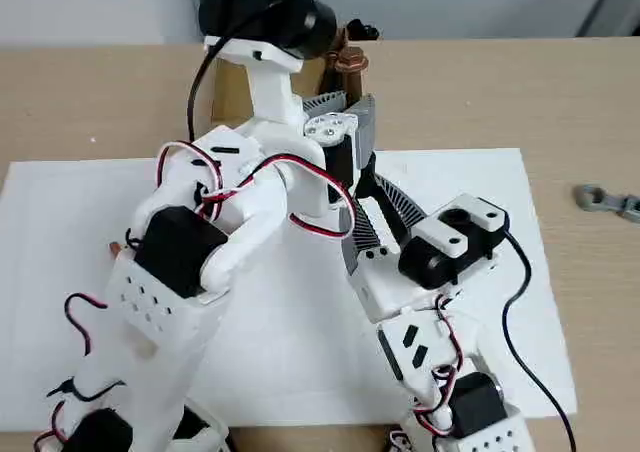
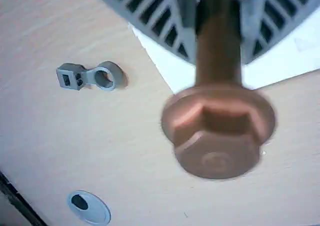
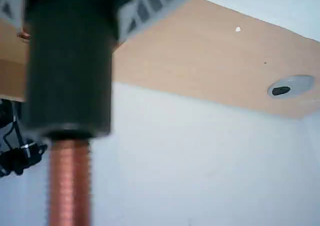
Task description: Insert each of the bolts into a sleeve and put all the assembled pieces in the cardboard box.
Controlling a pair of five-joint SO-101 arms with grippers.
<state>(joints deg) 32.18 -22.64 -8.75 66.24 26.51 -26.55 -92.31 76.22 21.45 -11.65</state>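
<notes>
A copper bolt (image 2: 218, 111) with a hex flange head has its shaft clamped between the grey ribbed fingers (image 2: 145, 16) of my left gripper (image 2: 217, 16), head pointing away from the wrist. My right gripper (image 3: 70, 6) is shut on a black sleeve (image 3: 67, 71), and a copper threaded shaft (image 3: 69, 181) sticks out of the sleeve's end. In the high view the bolt head (image 1: 352, 62) sits above the far edge of the white sheet, just beside the cardboard box (image 1: 228, 97), where both arms meet. The arms hide most of the box.
A white paper sheet (image 1: 80, 232) covers the near table. A small grey ring-ended part (image 1: 605, 200) (image 2: 90, 77) lies on bare wood at the right. A cable grommet (image 2: 87, 206) (image 3: 290, 86) is set into the tabletop.
</notes>
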